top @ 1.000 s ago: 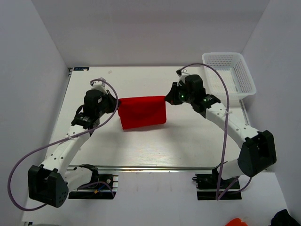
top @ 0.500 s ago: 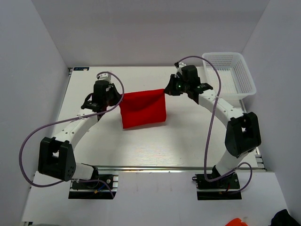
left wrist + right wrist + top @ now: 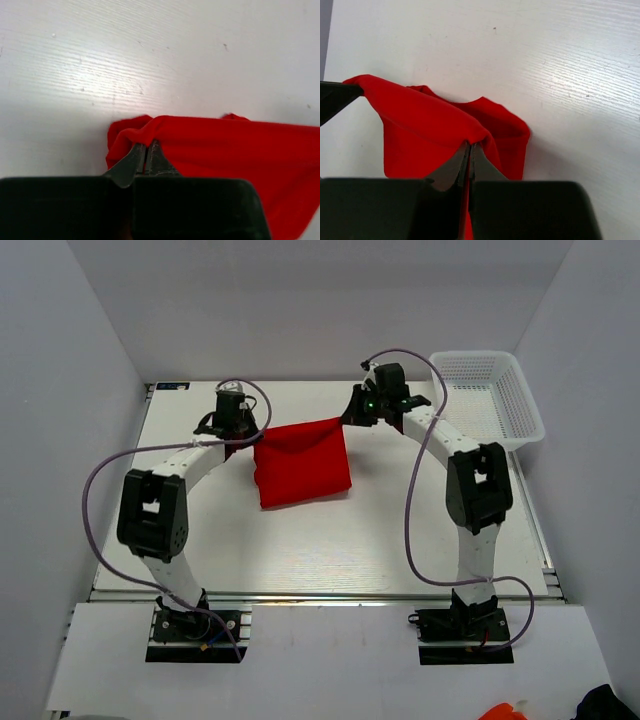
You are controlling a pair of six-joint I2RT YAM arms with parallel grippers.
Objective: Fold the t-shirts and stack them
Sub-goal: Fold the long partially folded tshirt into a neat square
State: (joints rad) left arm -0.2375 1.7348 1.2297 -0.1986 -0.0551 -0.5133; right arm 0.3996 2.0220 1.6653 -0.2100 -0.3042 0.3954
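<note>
Tension along the upper edge of the red t-shirt [image 3: 302, 465] explained most of the arrangement. The left end effector [image 3: 146, 150] was clamped on one upper corner and the right end effector [image 3: 469, 150] on the other, each with its fingers closed on only a pinch of fabric. The cloth was therefore strung between the two like a short banner over the far middle of the bench [image 3: 300, 550]. Each wrist view showed a small peak of red gathered at the fingertips, with the rest falling away below toward the white surface. Holding both corners at matching height seemed meant to let the garment hang square, so that its own weight would draw out wrinkles and its edges would line up when laid down. Seen from above, the shirt was a compact, roughly rectangular shape with no sleeves sticking out, which suggested a fold partly made. Whether its lower edge touched the bench or hung just clear could not be told. Both arms reached far forward, which probably left them room to draw the cloth back toward the near side for the next fold. The white mesh basket [image 3: 487, 395] stood at the far right corner, well apart from the shirt.
</note>
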